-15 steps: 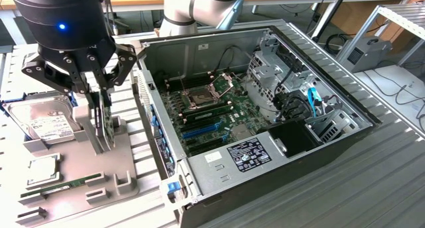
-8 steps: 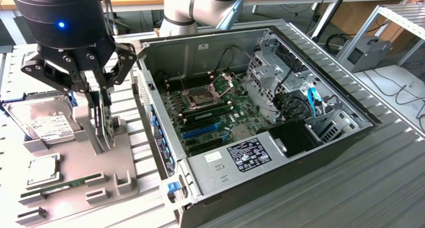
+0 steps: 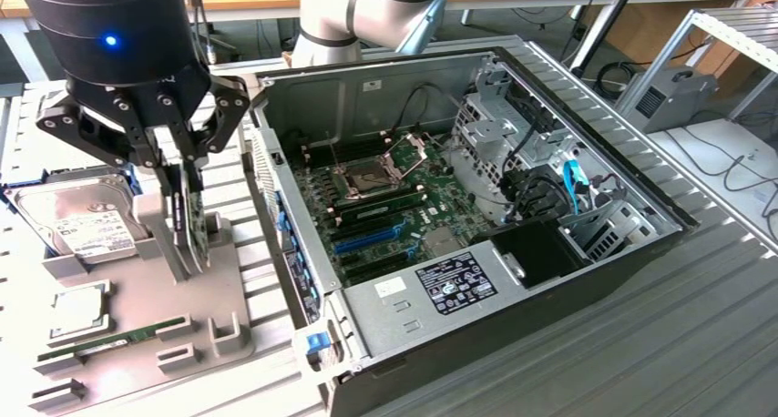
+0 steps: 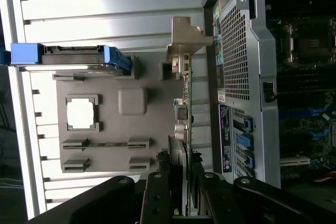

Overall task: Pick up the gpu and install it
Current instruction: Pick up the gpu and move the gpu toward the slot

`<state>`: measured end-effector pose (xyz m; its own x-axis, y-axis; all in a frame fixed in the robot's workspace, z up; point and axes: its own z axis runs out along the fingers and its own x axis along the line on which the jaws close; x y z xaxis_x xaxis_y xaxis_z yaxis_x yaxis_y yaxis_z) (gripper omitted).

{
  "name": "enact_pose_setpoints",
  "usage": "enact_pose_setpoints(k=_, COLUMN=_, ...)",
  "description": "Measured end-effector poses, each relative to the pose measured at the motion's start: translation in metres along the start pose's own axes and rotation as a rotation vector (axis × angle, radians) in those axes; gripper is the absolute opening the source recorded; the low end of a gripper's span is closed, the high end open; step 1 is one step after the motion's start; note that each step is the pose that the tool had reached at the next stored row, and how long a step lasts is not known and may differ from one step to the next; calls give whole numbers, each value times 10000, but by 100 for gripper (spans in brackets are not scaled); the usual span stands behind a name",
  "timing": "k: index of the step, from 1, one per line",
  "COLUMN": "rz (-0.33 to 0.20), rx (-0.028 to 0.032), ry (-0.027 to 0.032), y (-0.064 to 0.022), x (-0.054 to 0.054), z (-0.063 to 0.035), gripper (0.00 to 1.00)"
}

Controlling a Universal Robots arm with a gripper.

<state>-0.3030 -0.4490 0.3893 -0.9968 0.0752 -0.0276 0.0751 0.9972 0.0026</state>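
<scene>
Exterior view: my gripper [image 3: 180, 185] hangs over the grey holder tray [image 3: 134, 344], beside the open computer case [image 3: 547, 317]. Its two black fingers are closed narrowly on the gpu [image 3: 185, 212], which stands on edge, low at its slot in the tray. I cannot tell whether the bottom edge is clear of the slot.

My judgement of the risks:
- The case's sheet-metal wall stands just beside the card, so a swing could knock it.
- The tray's posts could snag the card if it leaves tilted.
- The grip sits at the fan end, so the long card could twist between smooth pads.

The case is dark steel with perforated panels and a green board inside. The tray is matte grey plastic, blocky, with ribbed slots. A hard drive [image 3: 86, 221], silver with a white label, stands on edge in it. In the wrist view, the gpu [image 4: 185, 114] is thin and green, ending in a bent silver bracket [image 4: 186, 38].
</scene>
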Motion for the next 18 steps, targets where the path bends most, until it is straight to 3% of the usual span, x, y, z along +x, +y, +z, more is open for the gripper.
enact_pose_setpoints(k=18, rz=0, rx=0, ry=0, y=0, x=-2, z=-76, gripper=26)
